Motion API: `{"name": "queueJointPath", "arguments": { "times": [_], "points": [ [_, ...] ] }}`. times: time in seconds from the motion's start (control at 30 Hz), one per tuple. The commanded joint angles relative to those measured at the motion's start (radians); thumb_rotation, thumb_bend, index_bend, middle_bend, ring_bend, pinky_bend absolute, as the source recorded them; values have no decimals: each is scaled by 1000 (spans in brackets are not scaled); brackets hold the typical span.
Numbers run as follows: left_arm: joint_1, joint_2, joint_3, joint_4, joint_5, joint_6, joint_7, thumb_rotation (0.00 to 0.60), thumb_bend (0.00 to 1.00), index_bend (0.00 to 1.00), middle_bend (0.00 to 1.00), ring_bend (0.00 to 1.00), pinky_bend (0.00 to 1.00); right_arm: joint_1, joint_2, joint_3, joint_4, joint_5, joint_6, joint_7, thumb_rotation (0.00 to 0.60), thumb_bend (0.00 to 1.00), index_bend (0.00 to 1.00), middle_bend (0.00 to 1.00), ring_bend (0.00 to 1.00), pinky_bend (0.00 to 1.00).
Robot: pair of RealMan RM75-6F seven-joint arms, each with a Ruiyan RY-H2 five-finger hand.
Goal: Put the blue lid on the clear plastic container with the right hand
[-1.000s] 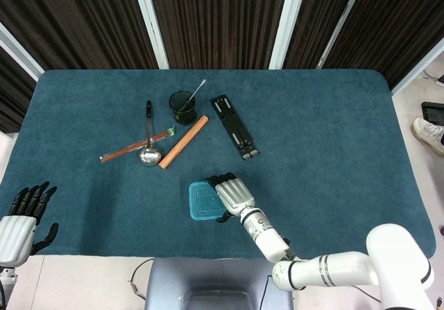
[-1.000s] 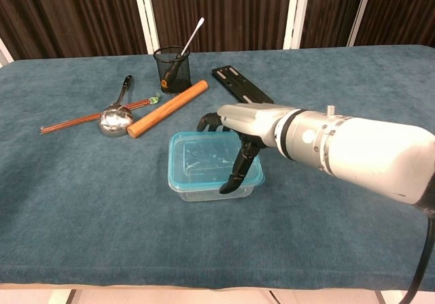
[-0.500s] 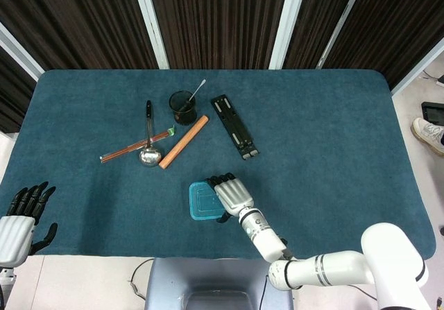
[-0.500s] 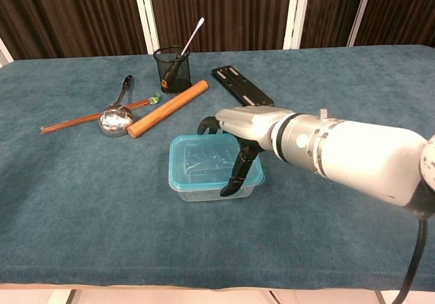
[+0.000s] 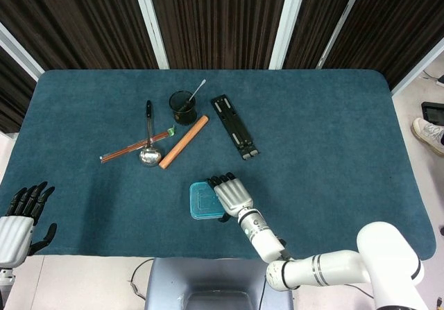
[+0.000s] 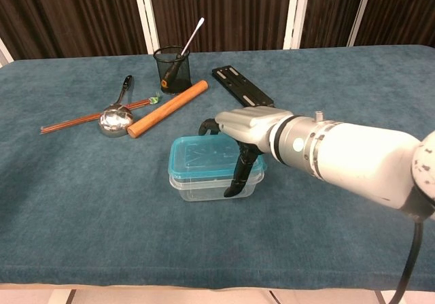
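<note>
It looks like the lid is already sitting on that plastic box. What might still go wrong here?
The right hand is over the blue lid, its thumb down along the near wall of the clear plastic container. Pulling away might drag the lid askew or tip the light box. I cannot tell whether the lid is fully seated, so it may only be resting loose on top.

My right hand [image 6: 239, 135] covers the far right corner of the blue lid [image 6: 207, 158]. My left hand [image 5: 19, 221] is cut off at the frame's edge.
</note>
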Motion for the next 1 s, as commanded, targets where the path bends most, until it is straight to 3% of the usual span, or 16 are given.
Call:
{"name": "queueJointPath", "arguments": {
  "times": [0.03, 0.27, 0.63, 1.0],
  "points": [
    [0, 0, 0, 0, 1, 0, 0, 600, 426, 0, 0, 0, 61, -2, 1, 1, -4, -3, 6, 0, 600, 222, 824, 604, 451, 244],
    [2, -1, 0, -1, 3, 5, 2, 600, 426, 0, 0, 0, 61, -6, 10, -2, -20, -13, 14, -3, 600, 222, 761, 602, 424, 243],
    [2, -1, -1, -2, 1, 4, 4, 600, 426, 0, 0, 0, 61, -14, 10, -10, -15, -32, 17, -2, 600, 222, 751, 598, 422, 243],
    [2, 0, -1, -2, 0, 3, -1, 600, 424, 0, 0, 0, 61, -25, 21, -15, -20, -54, 12, 10, 600, 222, 638, 514, 390, 242]
  ]
}}
